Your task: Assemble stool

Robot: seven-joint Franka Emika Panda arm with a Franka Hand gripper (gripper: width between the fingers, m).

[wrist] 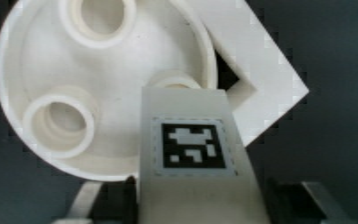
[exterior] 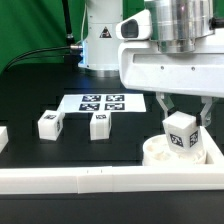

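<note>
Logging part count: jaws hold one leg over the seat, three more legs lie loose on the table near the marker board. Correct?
Yes: the exterior view shows three loose legs on the table near the marker board. The jaws do hold one leg over the seat.

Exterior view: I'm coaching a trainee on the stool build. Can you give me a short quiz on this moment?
1. True or false: the gripper is shut on a leg at the seat disc.
2. How many loose legs lie on the table? A) one B) two C) three
3. Fill in: the flat white sheet behind the loose legs is the ___ board.

Key: 1 true; 2 C; 3 marker (the marker board).
</note>
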